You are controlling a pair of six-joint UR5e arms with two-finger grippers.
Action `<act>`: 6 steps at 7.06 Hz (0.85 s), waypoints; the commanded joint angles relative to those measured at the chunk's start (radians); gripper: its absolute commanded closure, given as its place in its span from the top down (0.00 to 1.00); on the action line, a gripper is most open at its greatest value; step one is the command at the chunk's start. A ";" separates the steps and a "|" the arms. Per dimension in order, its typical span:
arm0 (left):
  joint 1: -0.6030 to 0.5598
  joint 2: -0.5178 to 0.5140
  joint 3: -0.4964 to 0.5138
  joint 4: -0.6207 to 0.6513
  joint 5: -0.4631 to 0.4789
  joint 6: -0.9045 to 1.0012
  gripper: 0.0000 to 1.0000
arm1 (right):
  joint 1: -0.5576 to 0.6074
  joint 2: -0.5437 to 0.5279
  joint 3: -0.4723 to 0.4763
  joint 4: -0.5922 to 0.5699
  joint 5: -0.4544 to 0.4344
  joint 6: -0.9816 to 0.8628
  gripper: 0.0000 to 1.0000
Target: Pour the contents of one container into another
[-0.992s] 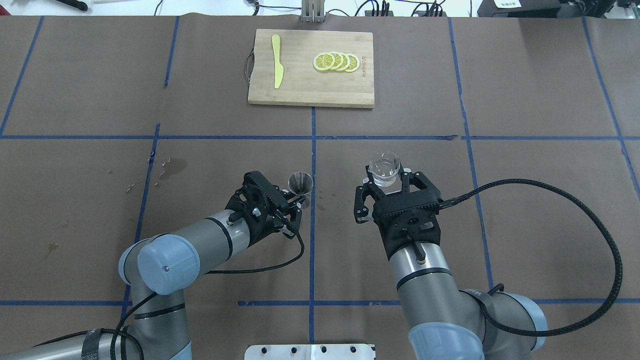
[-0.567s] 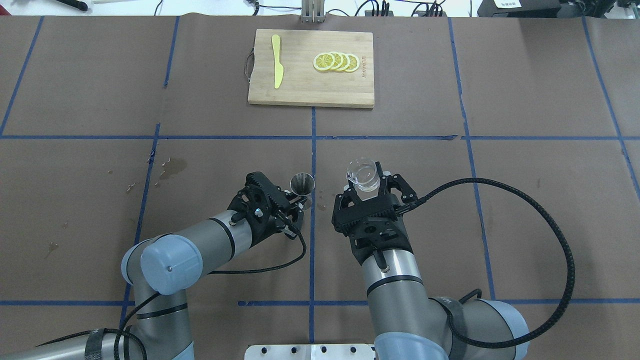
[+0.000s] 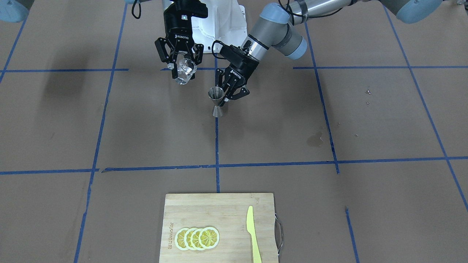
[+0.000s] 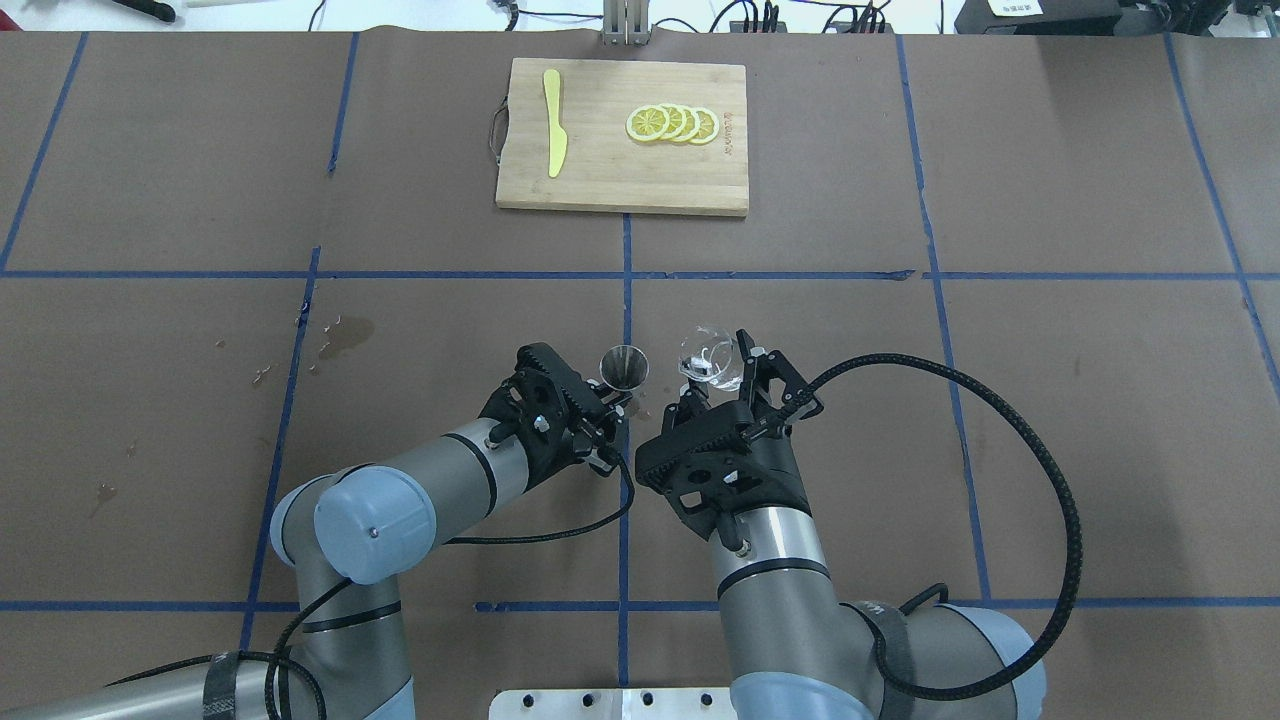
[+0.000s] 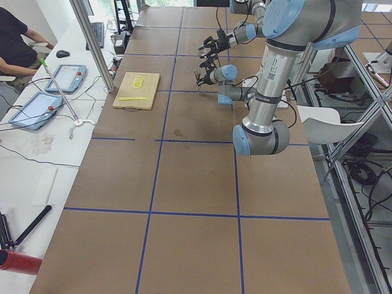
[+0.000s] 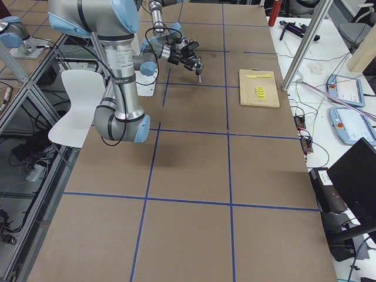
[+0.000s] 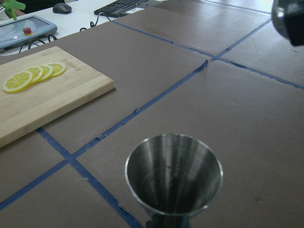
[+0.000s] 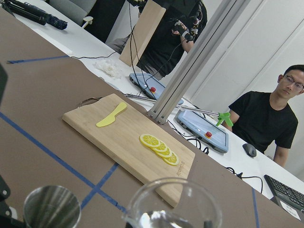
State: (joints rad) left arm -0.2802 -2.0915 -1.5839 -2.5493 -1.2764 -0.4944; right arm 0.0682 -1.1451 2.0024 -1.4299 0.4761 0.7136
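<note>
The left tool [image 4: 613, 400], closed on the small shiny steel hourglass-shaped jigger [image 4: 623, 366], holds it upright, and just right of it the small clear round drinking glass [image 4: 706, 357], gripped by the right tool [image 4: 718, 372], leans toward its mouth.

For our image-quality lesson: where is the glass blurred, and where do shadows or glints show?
Right wrist-mounted view: the glass is soft-edged, the cutting board sharper. Front-facing view: a diffuse shadow darkens the table at upper left. Overhead view: white glints on the glass.

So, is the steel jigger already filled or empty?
Empty: the left wrist view looks into the jigger and shows bare steel inside, no liquid.
</note>
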 commanded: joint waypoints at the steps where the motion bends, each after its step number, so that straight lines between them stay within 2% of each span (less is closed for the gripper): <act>1: 0.001 -0.016 0.018 0.000 0.000 0.000 0.00 | -0.001 0.031 -0.002 -0.067 0.006 -0.025 0.00; 5: 0.003 -0.027 0.027 -0.005 0.000 0.000 0.00 | 0.024 0.048 -0.004 -0.096 0.018 -0.111 0.00; 6: 0.003 -0.031 0.039 -0.006 0.002 0.000 0.00 | 0.031 0.067 -0.004 -0.140 0.021 -0.118 0.00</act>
State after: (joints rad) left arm -0.2779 -2.1179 -1.5549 -2.5541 -1.2759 -0.4939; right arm 0.0910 -1.0970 1.9988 -1.5306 0.4918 0.6102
